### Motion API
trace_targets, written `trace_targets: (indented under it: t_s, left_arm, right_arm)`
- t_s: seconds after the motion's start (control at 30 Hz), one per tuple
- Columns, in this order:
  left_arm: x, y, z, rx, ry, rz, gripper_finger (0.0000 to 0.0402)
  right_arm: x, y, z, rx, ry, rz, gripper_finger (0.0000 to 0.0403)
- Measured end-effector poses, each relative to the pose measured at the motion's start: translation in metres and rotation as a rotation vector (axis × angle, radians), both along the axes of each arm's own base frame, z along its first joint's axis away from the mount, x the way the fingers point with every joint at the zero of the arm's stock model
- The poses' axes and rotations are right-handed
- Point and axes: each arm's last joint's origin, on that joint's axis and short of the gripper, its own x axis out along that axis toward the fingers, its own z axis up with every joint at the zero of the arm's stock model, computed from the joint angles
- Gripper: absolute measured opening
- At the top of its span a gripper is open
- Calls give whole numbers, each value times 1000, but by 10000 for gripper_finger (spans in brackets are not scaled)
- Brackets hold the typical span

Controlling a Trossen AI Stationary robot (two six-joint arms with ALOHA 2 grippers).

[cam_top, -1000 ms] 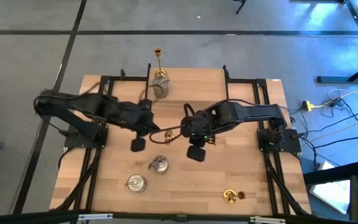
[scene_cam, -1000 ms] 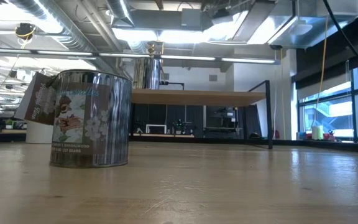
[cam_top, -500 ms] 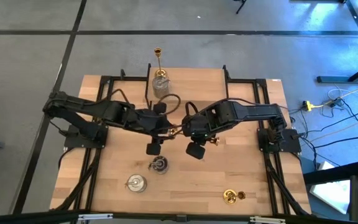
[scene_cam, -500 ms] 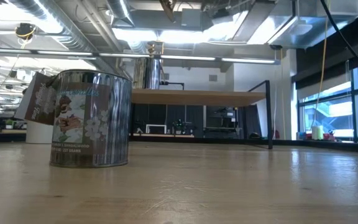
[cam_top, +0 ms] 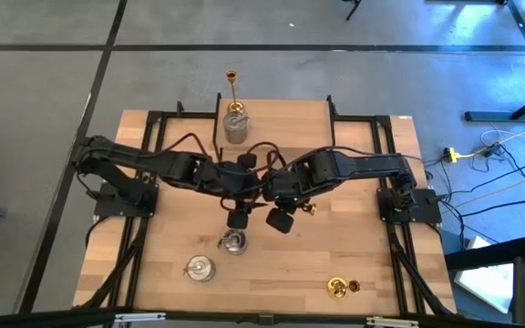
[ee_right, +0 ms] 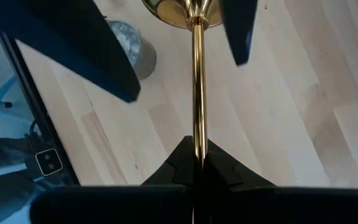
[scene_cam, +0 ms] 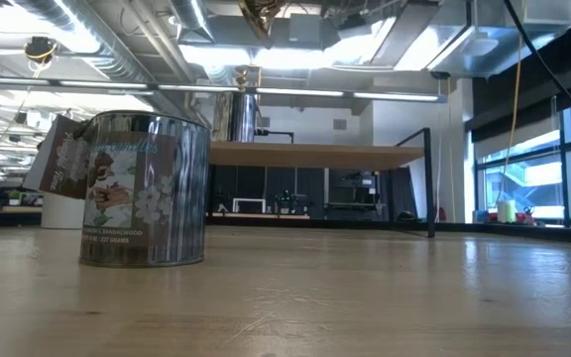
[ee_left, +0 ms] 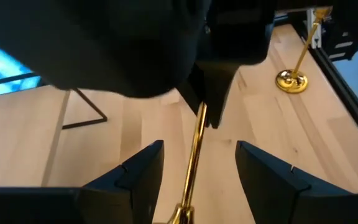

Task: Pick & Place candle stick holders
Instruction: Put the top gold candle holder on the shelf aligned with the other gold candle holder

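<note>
My right gripper [ee_right: 197, 163] is shut on a gold candle stick holder [ee_right: 197, 81], held above the middle of the table [cam_top: 259, 190]. Its gold end shows at the top of the low view [scene_cam: 260, 12]. My left gripper [ee_left: 194, 167] is open at that holder; its fingers stand on either side of the slim stem [ee_left: 196, 140] without touching it. A second gold holder [cam_top: 232, 84] stands at the far edge beside a squat silvery one [cam_top: 235, 128]. Two silvery ones [cam_top: 233, 241] [cam_top: 199, 268] sit near the front. A third gold one [cam_top: 339, 288] is at the front right. My right gripper pinches the gold holder's slim stem [ee_right: 197, 140] between its two fingers. The stem runs straight on from the fingers to its round gold end [ee_right: 180, 9]. The holder lies about level along the table's left-right line, lifted clear of the table.
A shiny tin with a flower label [scene_cam: 145, 188] stands on the table close to the low camera. Black frame rails [cam_top: 158, 123] run along the table's left and right sides. A gold holder stands on the wood in the left wrist view [ee_left: 291, 79].
My left gripper has gone toward the table's right edge, up to the gold holder held by my right gripper, and its open fingers now stand around the stem. The holder's gold end has come into the top of the low view.
</note>
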Motion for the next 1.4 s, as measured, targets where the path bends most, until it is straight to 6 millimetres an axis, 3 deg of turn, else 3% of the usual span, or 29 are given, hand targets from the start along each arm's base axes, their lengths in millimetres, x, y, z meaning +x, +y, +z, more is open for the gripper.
trace_targets:
  t_s: [0.47,1.0,1.27,1.4]
  left_arm:
    - [3,2,-6,-71,51,-34,150]
    - [1,2,-9,-84,86,-39,7]
    - [0,2,-11,-60,108,-40,28]
    - [-12,6,-10,-27,153,-9,52]
  right_arm:
    - [3,2,1,17,-34,-16,9]
    - [3,2,1,18,-31,-12,9]
    - [3,2,0,25,-28,-10,9]
    - [-1,2,3,20,-21,-21,9]
